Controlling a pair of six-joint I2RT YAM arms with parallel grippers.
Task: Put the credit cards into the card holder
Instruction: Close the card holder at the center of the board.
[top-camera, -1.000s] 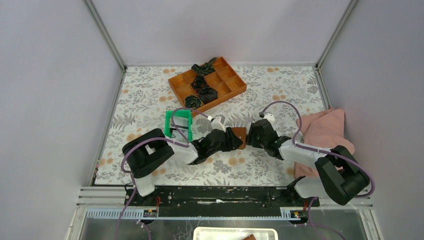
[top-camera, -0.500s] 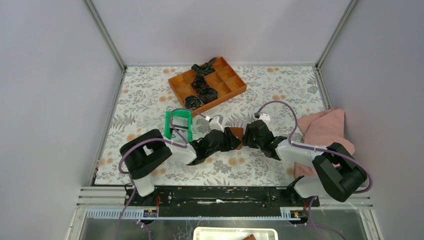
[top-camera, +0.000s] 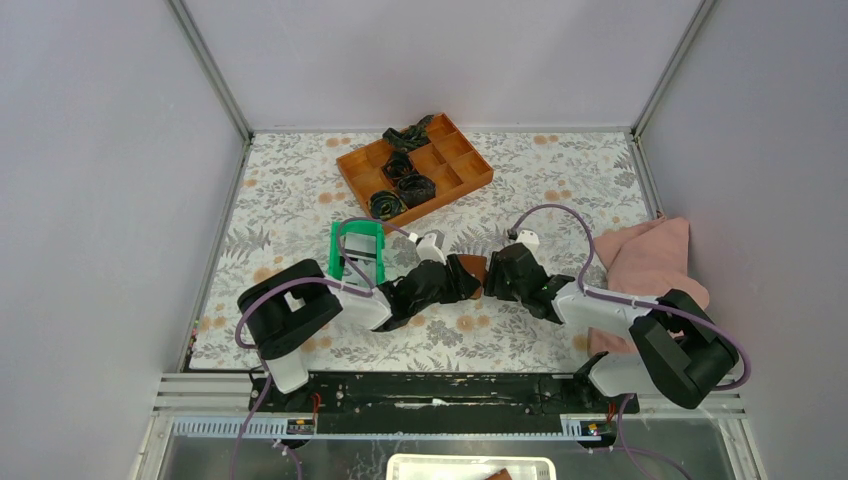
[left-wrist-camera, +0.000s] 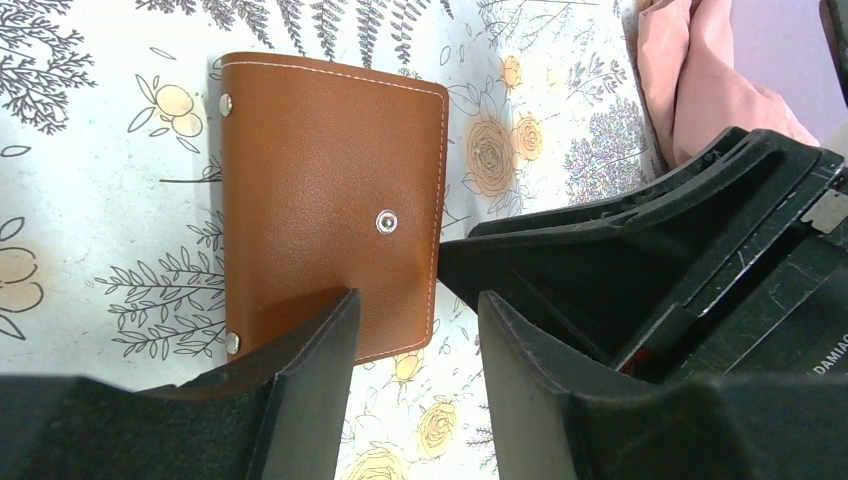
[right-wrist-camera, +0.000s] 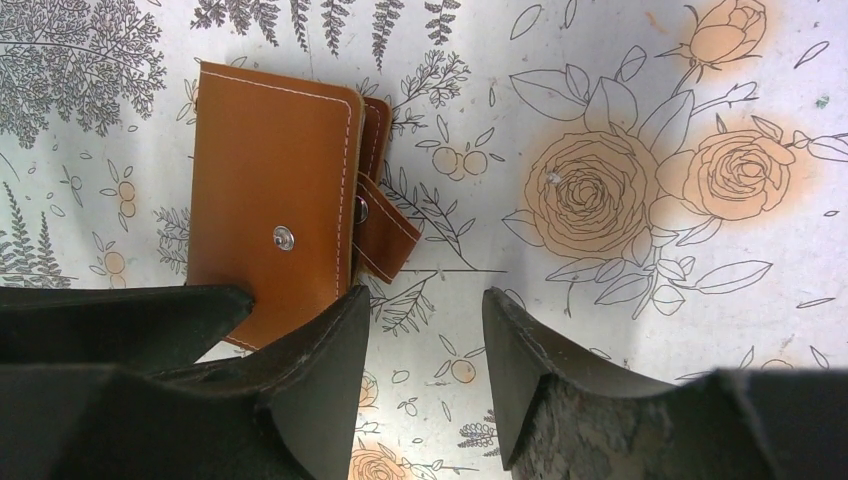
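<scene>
A green tray (top-camera: 345, 240) stands just behind the left gripper (left-wrist-camera: 415, 335), beside its arm, and a greyish flat shape in it looks like the credit cards (top-camera: 364, 267), though it is too small to be sure. The left gripper's jaws stand wide with nothing clamped. One fingertip overlaps the near edge of the card holder (left-wrist-camera: 330, 190), and the other lies off its corner, over the floral mat (right-wrist-camera: 620, 200). The brown card holder lies flat and folded between the two grippers, straight ahead of the left one and ahead and to the left of the right gripper (right-wrist-camera: 420, 330). Its snap tab (right-wrist-camera: 388, 232) hangs unfastened toward the right gripper. That gripper's jaws are also spread wide, with bare mat between them. A pink cloth (top-camera: 650, 255) lies behind the right gripper, beside its arm.
</scene>
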